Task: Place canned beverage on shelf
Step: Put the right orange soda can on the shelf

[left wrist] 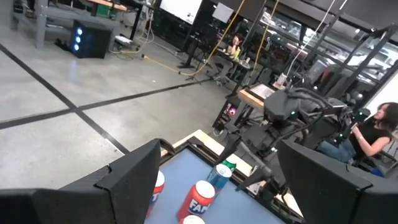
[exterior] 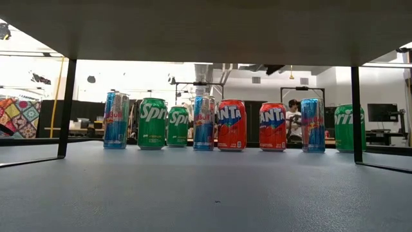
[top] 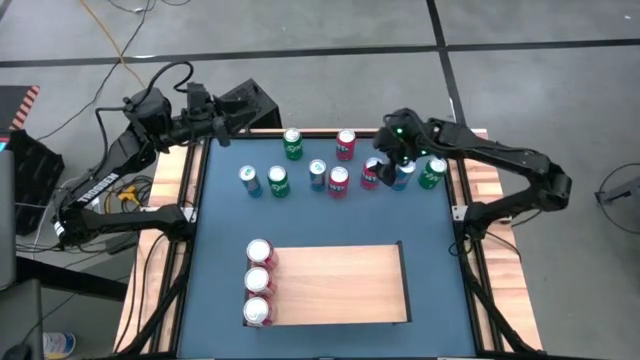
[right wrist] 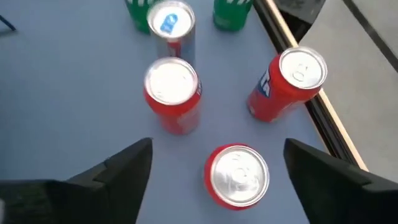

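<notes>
At the far left of the desk (top: 430, 260) we see the left tool (top: 222, 128) parked over the back left corner, near the rail; its fingers (left wrist: 127, 180) stand spread with nothing between them.

Moving right along the back of the blue surface, we find loose cans standing upright: a blue can (top: 250, 179) and a green can (top: 278, 181) side by side, another green can (top: 293, 143) farther back, then a blue can (top: 317, 174) next to a red can (top: 339, 180), and a red can (top: 346, 144) behind them.

Nearer the front, the shelf (top: 340, 285) stands raised above the blue surface as a pale wooden board. Along its left edge three red cans (top: 259, 281) stand in a row, touching or nearly so; the rest of the board is bare.

Farther right, the right tool (top: 385, 166) hangs above a red can (right wrist: 236, 175) in the back right cluster. In the right wrist view its fingers (right wrist: 121, 171) are spread wide on either side of that can's silver top, not touching it. Beside it stand a blue can (top: 404, 175) and a green can (top: 432, 172), close together. The right arm reaches in from the desk's right side.
</notes>
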